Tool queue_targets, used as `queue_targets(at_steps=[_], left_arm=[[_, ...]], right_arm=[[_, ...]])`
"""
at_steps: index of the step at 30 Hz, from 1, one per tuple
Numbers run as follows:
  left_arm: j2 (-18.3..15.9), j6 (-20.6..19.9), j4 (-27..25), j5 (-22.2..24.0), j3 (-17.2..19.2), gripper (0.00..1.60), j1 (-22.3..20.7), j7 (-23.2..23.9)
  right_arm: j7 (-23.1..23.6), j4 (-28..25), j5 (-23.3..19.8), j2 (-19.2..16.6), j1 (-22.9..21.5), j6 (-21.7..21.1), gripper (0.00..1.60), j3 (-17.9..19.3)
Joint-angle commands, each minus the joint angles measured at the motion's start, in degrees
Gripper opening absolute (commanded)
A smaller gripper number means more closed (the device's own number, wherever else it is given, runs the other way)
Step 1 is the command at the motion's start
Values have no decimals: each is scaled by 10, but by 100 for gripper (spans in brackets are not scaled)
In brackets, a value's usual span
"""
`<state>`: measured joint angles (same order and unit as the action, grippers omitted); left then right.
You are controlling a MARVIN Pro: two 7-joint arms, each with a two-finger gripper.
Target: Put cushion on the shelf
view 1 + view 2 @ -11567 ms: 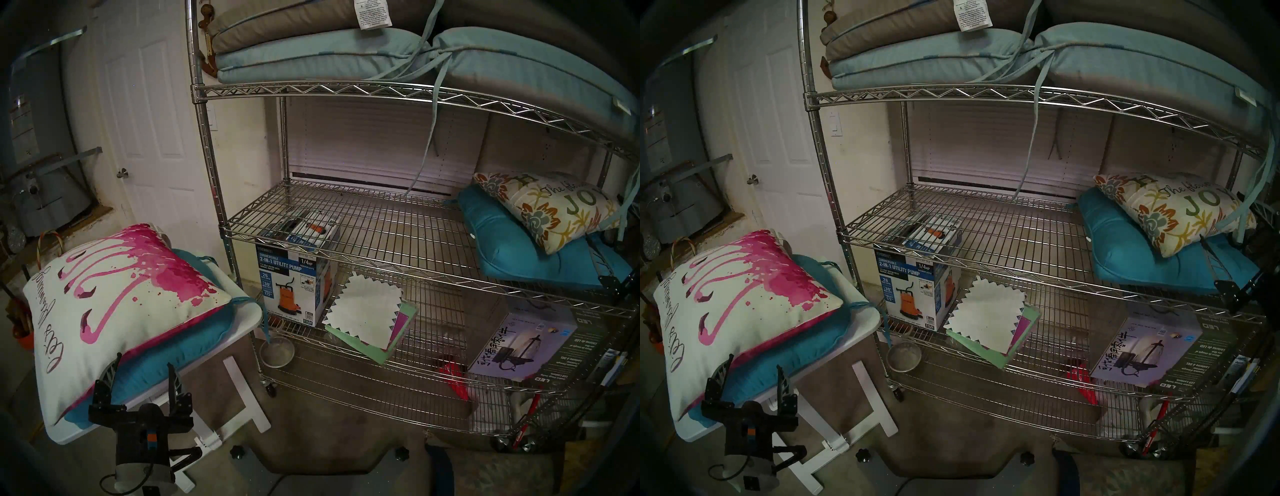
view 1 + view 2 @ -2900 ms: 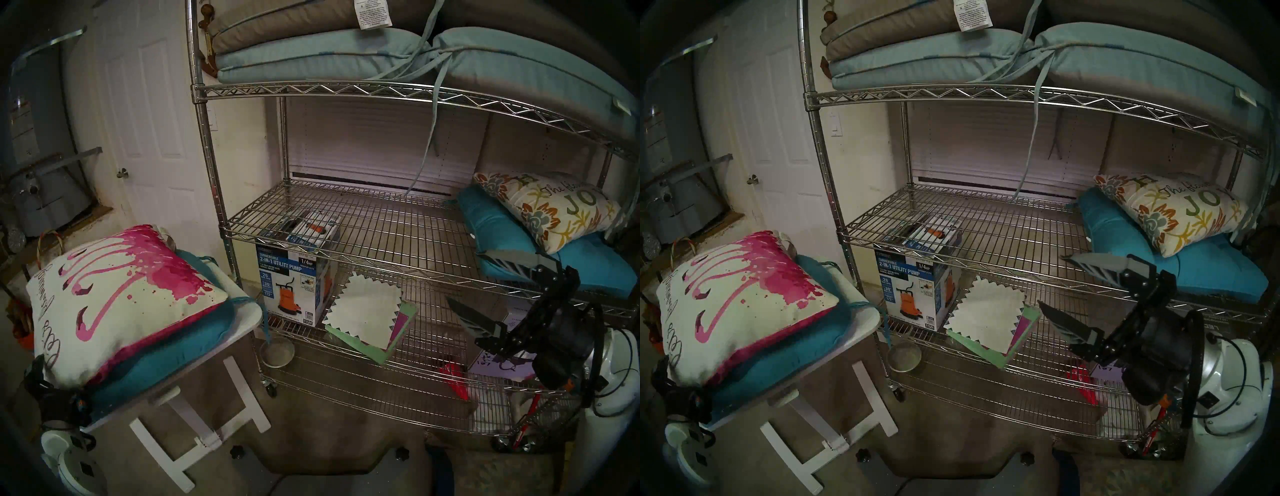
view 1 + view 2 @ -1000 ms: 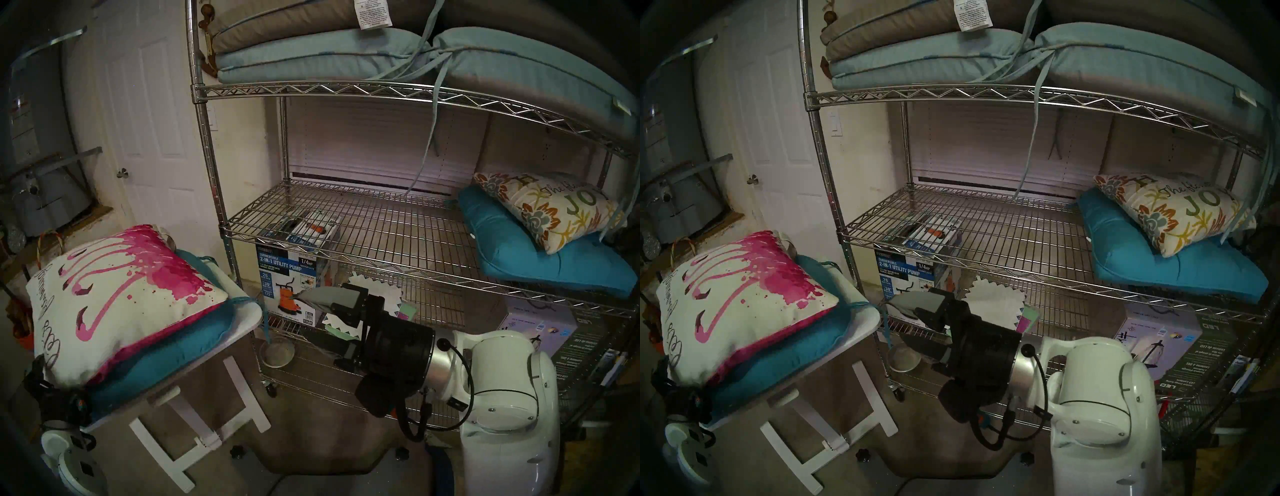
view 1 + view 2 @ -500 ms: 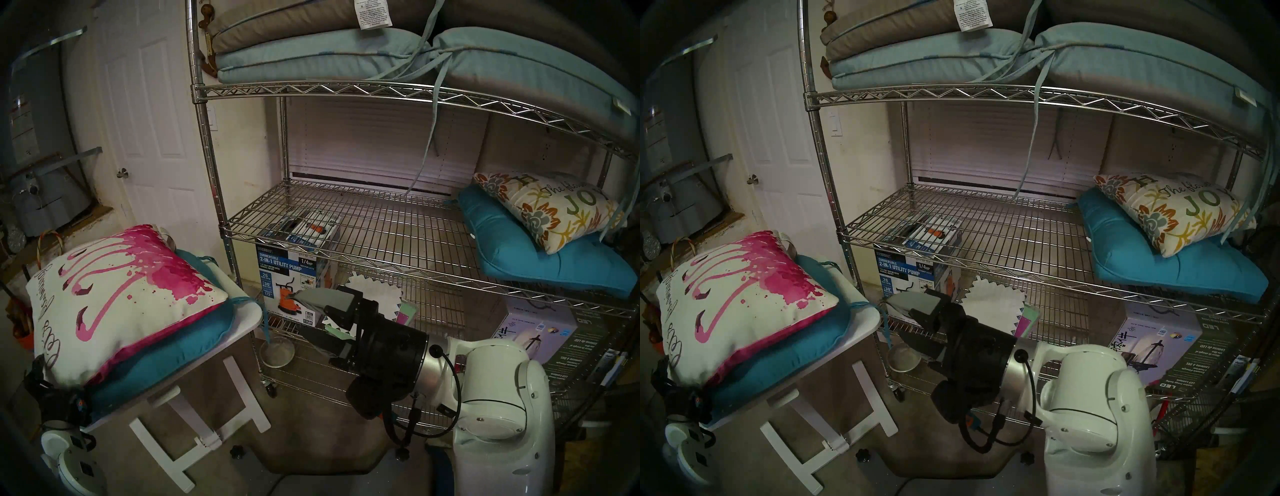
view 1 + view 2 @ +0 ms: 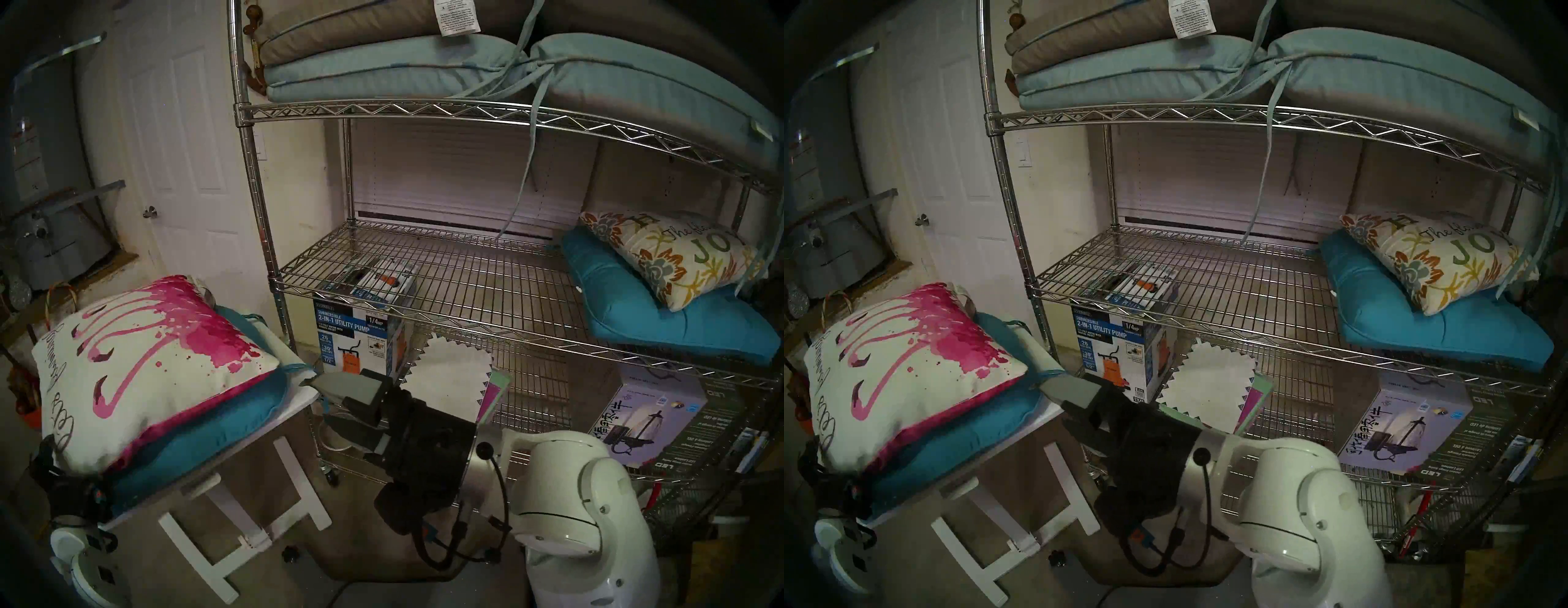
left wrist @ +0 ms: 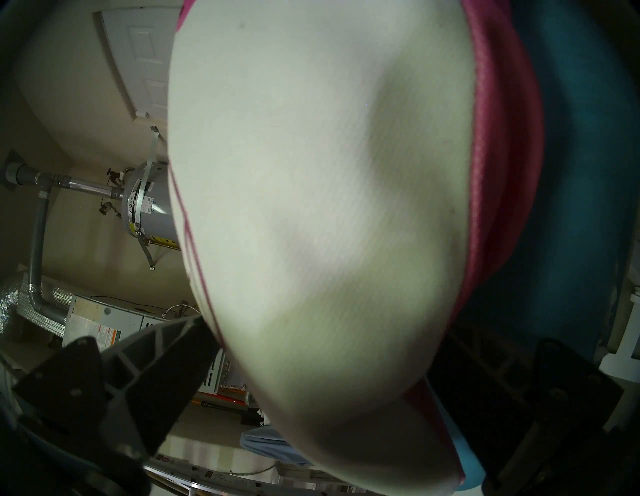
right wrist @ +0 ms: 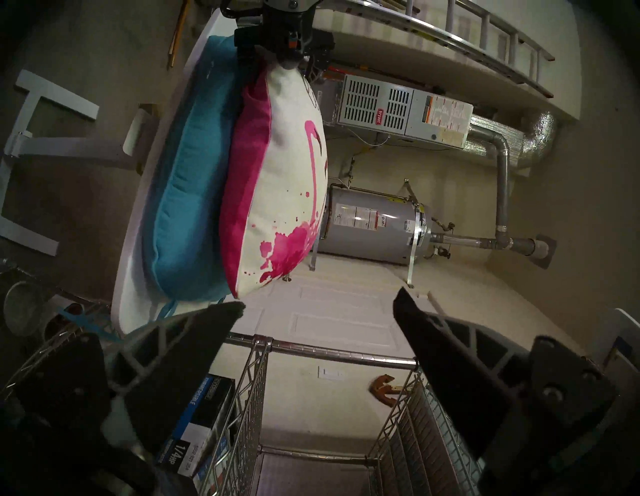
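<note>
The cushion (image 5: 148,361), white with pink splashes, lies on a teal cushion (image 5: 203,441) on a small white folding table (image 5: 263,429). My left gripper (image 5: 72,471) is open, its spread fingers on either side of the cushion's near-left corner (image 6: 311,207). My right gripper (image 5: 318,401) is open and empty beside the table's right corner, close to the cushion's right corner (image 7: 277,207). The shelf (image 5: 424,316) is a chrome wire rack to the right. Its middle tier carries a teal cushion (image 5: 679,327) and a floral pillow (image 5: 670,259) at the right end.
Light blue and grey cushions (image 5: 382,72) fill the rack's top tier, their ties hanging down. Below the middle tier stand a pump box (image 5: 356,327), zigzag-edged papers (image 5: 449,382) and a lantern box (image 5: 653,416). The rack's front-left post (image 5: 259,204) rises beside the table. A water heater (image 7: 370,225) stands beyond.
My right arm has swung left and down from in front of the rack to the table's right corner, still open. The left gripper and the cushion have not moved.
</note>
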<state>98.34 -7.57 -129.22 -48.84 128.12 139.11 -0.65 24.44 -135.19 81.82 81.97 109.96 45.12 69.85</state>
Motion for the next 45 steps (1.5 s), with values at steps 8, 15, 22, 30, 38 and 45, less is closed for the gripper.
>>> queue_targets(at_steps=[8,15,22,30,38,45], left_arm=[[1,3,-12,0,2,160,0,-2],[2,3,-11,-1,3,160,-1,-1],[2,4,-11,-2,3,160,-2,0],[3,4,-11,-3,4,160,-3,0],[4,5,-11,-3,4,160,-4,1],[5,6,-11,-4,5,160,-4,2]], right_arm=[[-99,81,44,-46,-102,-102,160,-112],[-129,126,59,-42,-141,-127,160,-145],[-146,176,72,-25,-186,-143,160,-172],[-158,226,82,-4,-236,-158,160,-203],[-169,288,93,28,-285,-176,160,-228],[-179,355,103,61,-332,-200,160,-253]])
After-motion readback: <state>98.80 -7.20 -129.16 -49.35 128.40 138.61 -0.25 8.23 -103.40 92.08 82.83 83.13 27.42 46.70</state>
